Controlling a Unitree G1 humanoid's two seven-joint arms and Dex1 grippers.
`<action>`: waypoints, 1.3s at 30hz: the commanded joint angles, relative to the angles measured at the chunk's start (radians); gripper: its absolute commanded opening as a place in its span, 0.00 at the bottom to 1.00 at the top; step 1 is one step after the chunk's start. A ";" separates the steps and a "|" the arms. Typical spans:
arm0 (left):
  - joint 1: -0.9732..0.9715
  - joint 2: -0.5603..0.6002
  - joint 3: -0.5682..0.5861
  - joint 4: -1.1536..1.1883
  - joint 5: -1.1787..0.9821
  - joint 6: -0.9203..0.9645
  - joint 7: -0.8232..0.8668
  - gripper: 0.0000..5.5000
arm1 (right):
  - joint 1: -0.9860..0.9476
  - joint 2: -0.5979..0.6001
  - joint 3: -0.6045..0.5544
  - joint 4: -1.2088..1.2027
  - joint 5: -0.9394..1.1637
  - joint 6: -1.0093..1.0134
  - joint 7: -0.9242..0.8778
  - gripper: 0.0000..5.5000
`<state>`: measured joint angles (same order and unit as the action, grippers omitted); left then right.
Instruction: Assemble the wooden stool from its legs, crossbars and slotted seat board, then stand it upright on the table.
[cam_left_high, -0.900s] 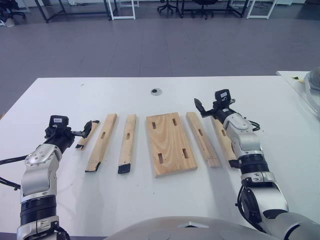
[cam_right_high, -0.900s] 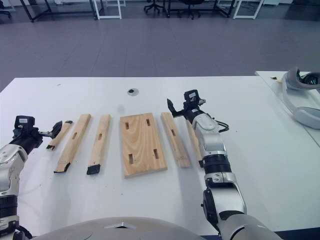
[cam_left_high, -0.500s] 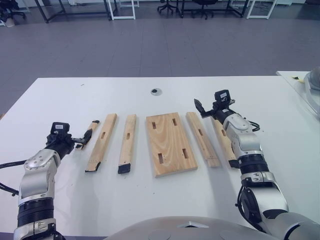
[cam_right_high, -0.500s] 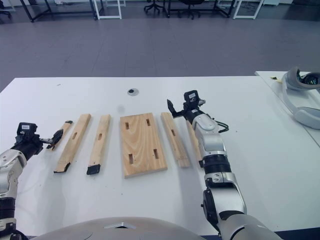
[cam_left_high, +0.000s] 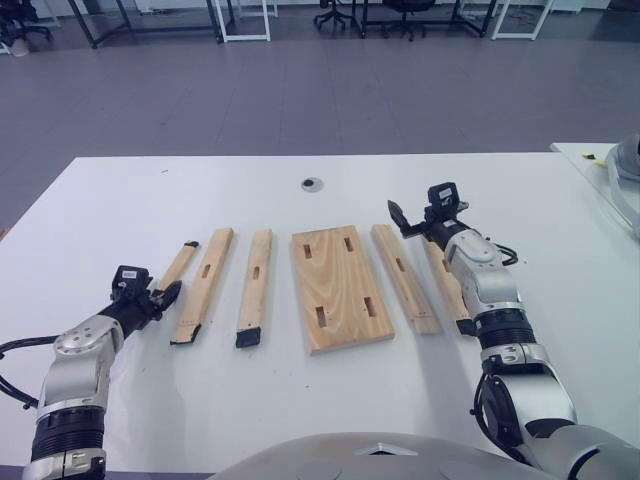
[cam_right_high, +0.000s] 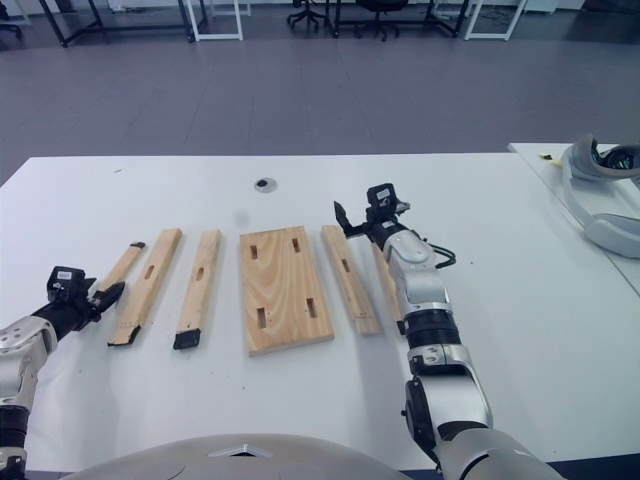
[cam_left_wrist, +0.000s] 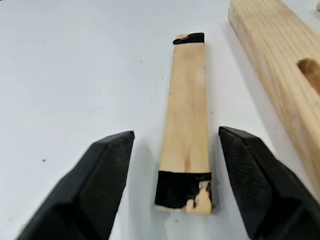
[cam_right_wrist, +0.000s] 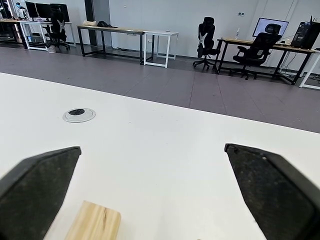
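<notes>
The slotted seat board (cam_left_high: 340, 287) lies flat mid-table. Left of it lie two slotted legs (cam_left_high: 204, 283) (cam_left_high: 255, 285) and a short crossbar (cam_left_high: 176, 268) with black-taped ends. On the board's right are another leg (cam_left_high: 404, 276) and a further wooden piece (cam_left_high: 447, 285), partly under my right arm. My left gripper (cam_left_high: 160, 297) is open at the crossbar's near end. In the left wrist view its fingers (cam_left_wrist: 105, 170) stand on either side of that crossbar (cam_left_wrist: 186, 125) without touching it. My right gripper (cam_left_high: 418, 217) hovers open over the far ends of the right-hand pieces, holding nothing.
A round cable grommet (cam_left_high: 312, 183) sits in the table behind the seat board. A white headset (cam_right_high: 600, 190) lies on a separate surface at the far right. The white table (cam_left_high: 300, 390) has bare room in front of the parts.
My left gripper has come down to the table at the short crossbar's near end. The right arm and all wooden parts stay put.
</notes>
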<state>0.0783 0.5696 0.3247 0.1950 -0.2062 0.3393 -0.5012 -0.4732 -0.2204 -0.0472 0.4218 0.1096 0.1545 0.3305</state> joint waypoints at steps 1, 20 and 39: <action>0.066 0.013 -0.014 0.039 0.024 0.040 0.001 0.45 | -0.023 0.009 0.004 0.014 -0.008 -0.007 -0.010 0.98; -0.305 -0.100 -0.180 -0.535 -0.095 0.039 0.088 0.24 | -0.116 0.192 -0.181 -0.267 0.636 0.431 0.118 0.98; -0.335 -0.218 -0.396 -0.694 -0.098 0.101 0.081 0.24 | -0.197 0.282 -0.259 -0.358 1.004 0.600 -0.087 0.72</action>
<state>-0.2606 0.3455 -0.0674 -0.4842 -0.3091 0.4321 -0.4140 -0.6346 0.0590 -0.3032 0.0627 1.1000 0.7586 0.2521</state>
